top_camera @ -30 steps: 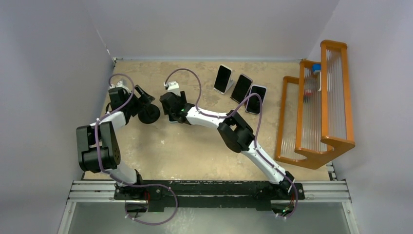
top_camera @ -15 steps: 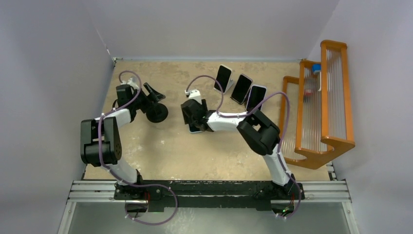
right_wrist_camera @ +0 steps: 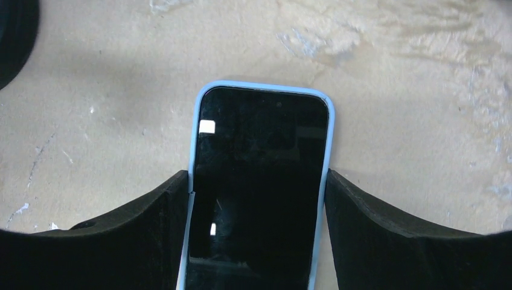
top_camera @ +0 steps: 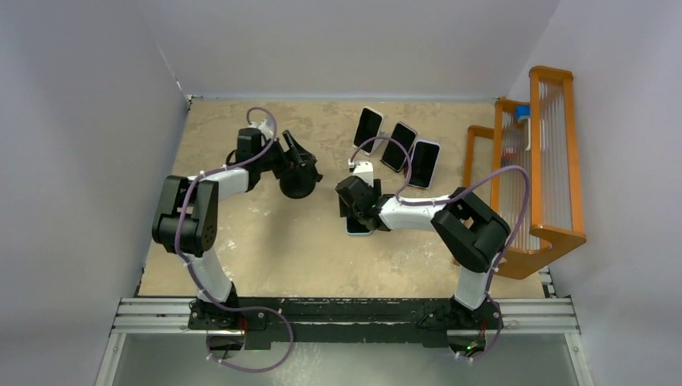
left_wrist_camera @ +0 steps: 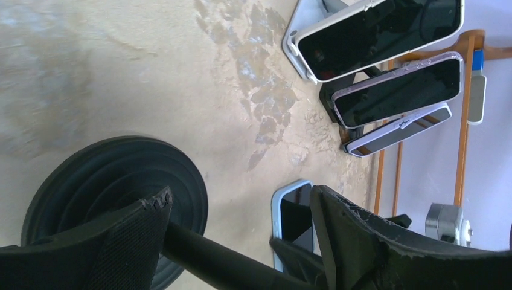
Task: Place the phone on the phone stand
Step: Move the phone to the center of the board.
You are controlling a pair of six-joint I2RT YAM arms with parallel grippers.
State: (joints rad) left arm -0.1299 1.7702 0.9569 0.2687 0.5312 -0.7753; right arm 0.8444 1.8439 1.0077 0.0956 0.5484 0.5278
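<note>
One blue-cased phone (right_wrist_camera: 259, 187) clamped between the right fingers (right_wrist_camera: 121, 235) low over the tabletop (right_wrist_camera: 392, 72), one black phone stand (left_wrist_camera: 115, 181) gripped by the left fingers (left_wrist_camera: 362, 241), near but apart: we judge placing still ahead

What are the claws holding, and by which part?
Right claw: the blue-cased phone, by its two long edges. Left claw: apparently the black phone stand, by its stem above the round base.
</note>
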